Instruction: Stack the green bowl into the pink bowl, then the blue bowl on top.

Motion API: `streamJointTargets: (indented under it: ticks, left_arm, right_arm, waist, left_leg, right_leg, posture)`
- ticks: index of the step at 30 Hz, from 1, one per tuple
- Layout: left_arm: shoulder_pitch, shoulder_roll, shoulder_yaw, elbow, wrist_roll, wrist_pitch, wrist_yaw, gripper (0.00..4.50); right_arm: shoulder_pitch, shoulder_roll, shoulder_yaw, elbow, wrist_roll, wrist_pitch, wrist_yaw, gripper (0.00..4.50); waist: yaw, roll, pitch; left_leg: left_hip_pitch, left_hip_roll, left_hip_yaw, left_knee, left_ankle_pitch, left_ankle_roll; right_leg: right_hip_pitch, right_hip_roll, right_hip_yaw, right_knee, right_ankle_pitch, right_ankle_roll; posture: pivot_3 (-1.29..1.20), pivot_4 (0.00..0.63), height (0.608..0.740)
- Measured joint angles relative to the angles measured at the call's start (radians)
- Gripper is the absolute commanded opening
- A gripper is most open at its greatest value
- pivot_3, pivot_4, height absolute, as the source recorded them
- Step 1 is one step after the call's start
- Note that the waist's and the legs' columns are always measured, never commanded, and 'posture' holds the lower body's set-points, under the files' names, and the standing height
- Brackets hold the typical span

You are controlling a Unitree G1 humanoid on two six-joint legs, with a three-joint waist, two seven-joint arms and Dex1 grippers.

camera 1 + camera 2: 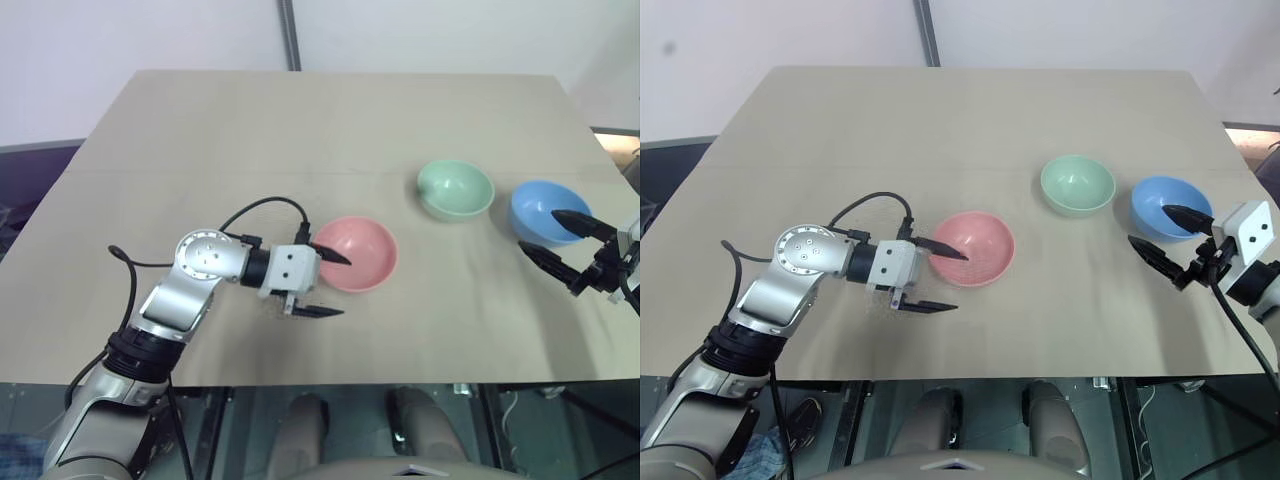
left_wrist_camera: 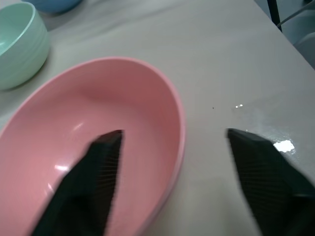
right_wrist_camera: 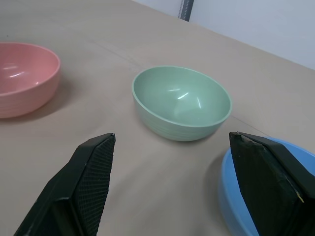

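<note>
The pink bowl sits upright near the table's middle, empty. My left gripper is open astride its near-left rim, one finger over the inside and the other outside above the table; in the left wrist view the rim runs between the fingers. The green bowl stands to the right and farther back, empty. At the far right is the blue bowl. My right gripper is open at its near rim, upper finger over the bowl. The right wrist view shows the green bowl ahead.
All three bowls rest on a beige table, whose front edge runs just below my arms. A grey pole rises behind the far edge. The left and far parts of the tabletop are bare.
</note>
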Motion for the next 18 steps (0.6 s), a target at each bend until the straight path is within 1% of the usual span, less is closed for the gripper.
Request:
streamJointTargets:
  ticks: [5, 11, 15, 18]
  left_arm:
    - [-0.003, -0.009, 0.059, -0.001, -0.059, 0.090, 0.052, 4.36]
    - [-0.028, -0.028, 0.212, -0.029, -0.216, 0.304, 0.177, 4.36]
    - [-0.032, -0.024, 0.323, -0.068, -0.338, 0.439, 0.242, 4.36]
    - [-0.026, -0.004, 0.367, -0.085, -0.389, 0.484, 0.248, 4.36]
  right_arm:
    - [0.000, 0.000, 0.000, 0.000, 0.000, 0.001, 0.001, 4.04]
    - [-0.021, -0.005, 0.023, 0.002, 0.001, 0.003, 0.015, 4.04]
    - [-0.092, -0.034, 0.063, 0.006, 0.006, 0.051, 0.026, 4.04]
    - [-0.164, -0.061, 0.122, 0.009, -0.008, 0.094, 0.023, 4.04]
  waist:
    - [-0.001, 0.000, 0.000]
    - [-0.003, 0.000, 0.000]
    - [-0.006, 0.000, 0.000]
    - [-0.004, 0.000, 0.000]
  left_leg:
    - [0.000, 0.000, 0.000, 0.000, 0.000, 0.000]
    - [0.000, 0.000, 0.000, 0.000, 0.000, 0.000]
    - [0.000, 0.000, 0.000, 0.000, 0.000, 0.000]
    - [0.001, 0.000, -0.001, 0.000, 0.000, 0.000]
  right_leg:
    - [0.000, 0.000, 0.000, 0.000, 0.000, 0.000]
    - [0.000, 0.000, 0.000, 0.000, 0.000, 0.000]
    - [0.000, 0.000, 0.000, 0.000, 0.000, 0.000]
    - [0.000, 0.000, -0.001, 0.000, 0.000, 0.000]
  posture:
    - [0.00, 0.150, 0.740]
    - [0.00, 0.150, 0.740]
    - [0.00, 0.150, 0.740]
    - [0.00, 0.150, 0.740]
